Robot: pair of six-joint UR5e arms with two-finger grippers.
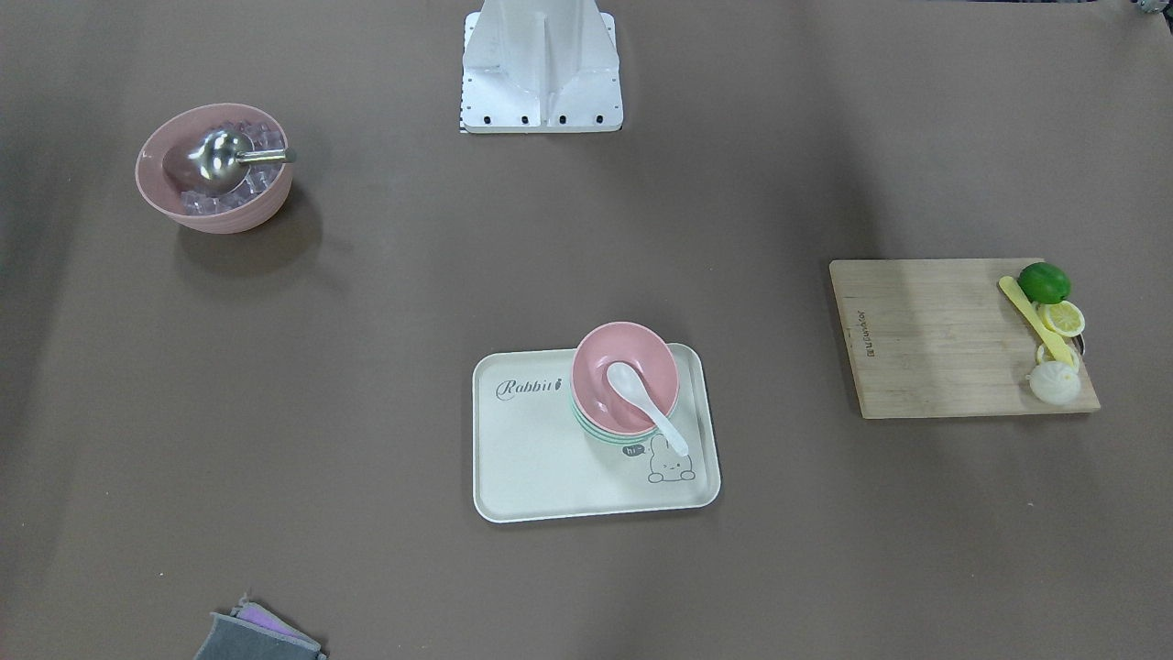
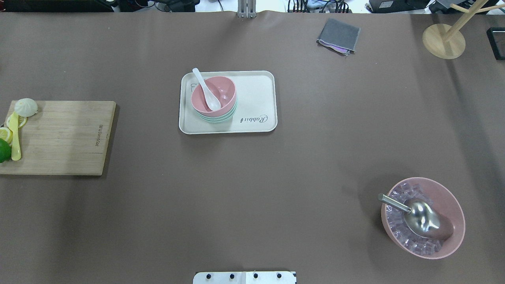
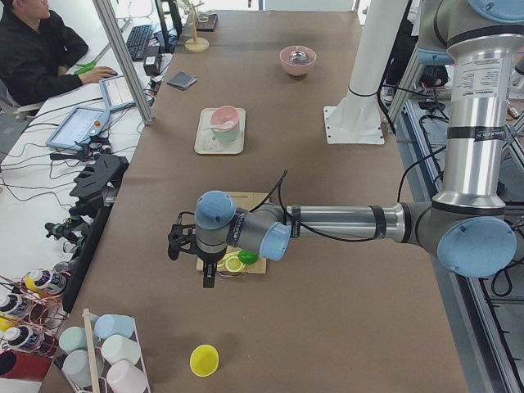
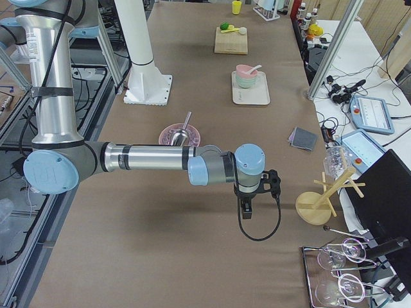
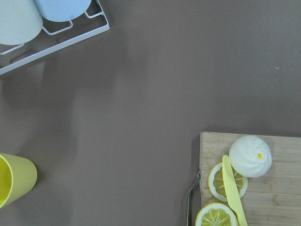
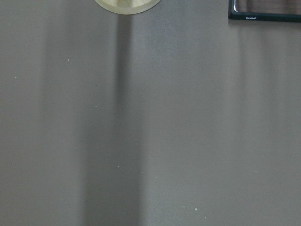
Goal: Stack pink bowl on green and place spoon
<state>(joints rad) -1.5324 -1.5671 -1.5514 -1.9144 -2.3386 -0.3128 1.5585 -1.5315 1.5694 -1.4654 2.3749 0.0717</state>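
We cannot tell how either gripper's jaws stand. The left gripper (image 3: 209,277) and right gripper (image 4: 246,210) hang at opposite table ends, well apart from the tray (image 1: 531,463). On the tray, the pink bowl (image 1: 597,365) sits nested on the green bowls (image 1: 594,433). The spoon (image 1: 644,397) lies inside it, handle slanting over the rim. The left arm seems the nearer of the two.

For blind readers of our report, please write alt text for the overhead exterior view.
A small pink bowl sits stacked on mint-green bowls on a cream tray, a white spoon resting in it. A wooden cutting board lies at left, a larger pink bowl of ice at lower right.
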